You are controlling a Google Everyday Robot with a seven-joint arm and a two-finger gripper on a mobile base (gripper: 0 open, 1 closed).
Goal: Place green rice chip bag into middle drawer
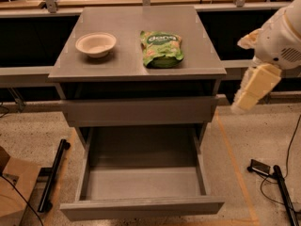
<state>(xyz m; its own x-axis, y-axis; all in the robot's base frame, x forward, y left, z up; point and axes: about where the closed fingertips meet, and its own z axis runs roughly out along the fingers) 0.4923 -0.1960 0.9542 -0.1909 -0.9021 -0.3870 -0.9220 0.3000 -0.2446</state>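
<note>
The grey cabinet (127, 65) is filling the middle of the camera view. Its middle drawer (141, 207) is standing pulled well out toward the camera, with its flat floor bare. The drawer above it is sitting closed.

The robot's white arm (282, 36) is reaching in from the right edge. The cream gripper (242, 100) is hanging off it, pointing down and to the left. It is hovering beside the cabinet's right side, above the level of the top and well apart from everything on it. It is open, but it is not holding the bag.

The green rice chip bag (161, 48) is lying flat on the cabinet top, right of centre and near the front edge. Its long axis is running roughly front to back, with the lettered end toward the rear. From the gripper, the bag is lying below and to the left. The reach is therefore looking likely to need a move leftward and then down onto the bag.

A cream round bowl (96, 44) is sitting to the bag's left, apart from it.
</note>
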